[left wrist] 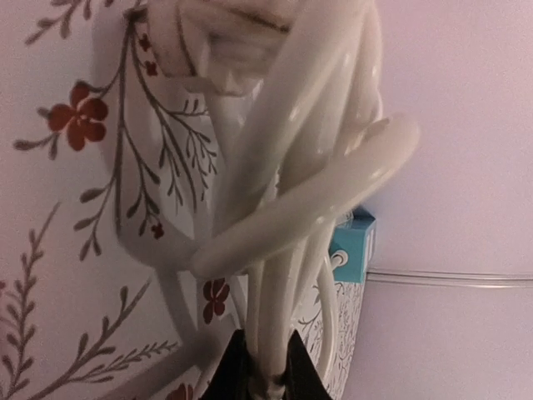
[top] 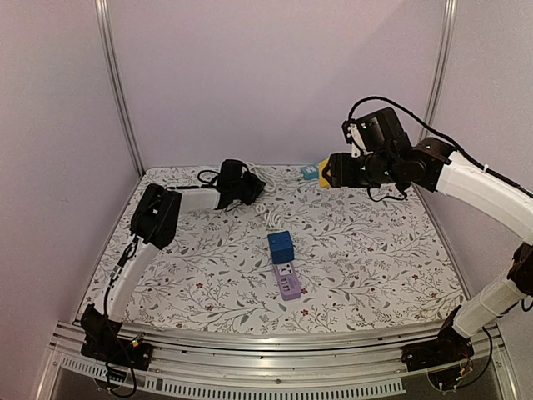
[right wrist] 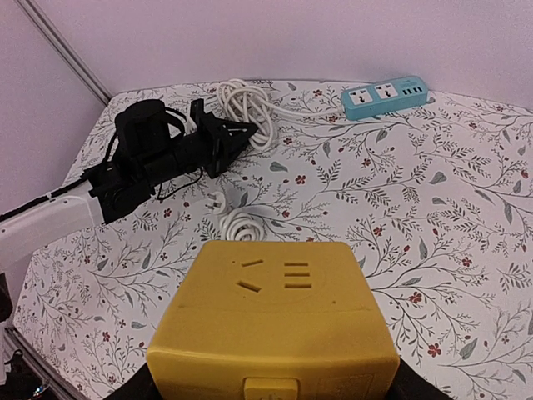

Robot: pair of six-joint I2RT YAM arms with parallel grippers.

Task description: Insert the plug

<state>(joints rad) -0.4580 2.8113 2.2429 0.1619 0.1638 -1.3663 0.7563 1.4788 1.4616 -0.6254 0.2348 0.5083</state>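
At the table's far left, the left gripper (left wrist: 265, 377) pinches the looped white cable (left wrist: 291, 192), which crowds its wrist view; only the dark fingertips (left wrist: 229, 385) show. The white plug (right wrist: 218, 200) lies loose on the floral tablecloth (top: 375, 267) nearby. The raised right gripper (top: 331, 172) clamps a yellow socket cube (right wrist: 279, 325) that hides its fingers. Lilac walls (top: 275, 75) enclose the table.

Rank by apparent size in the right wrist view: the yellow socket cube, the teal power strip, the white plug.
1. Yellow plastic socket cube, largest, though nearest the camera.
2. Teal rectangular power strip.
3. Small white plug, smallest.
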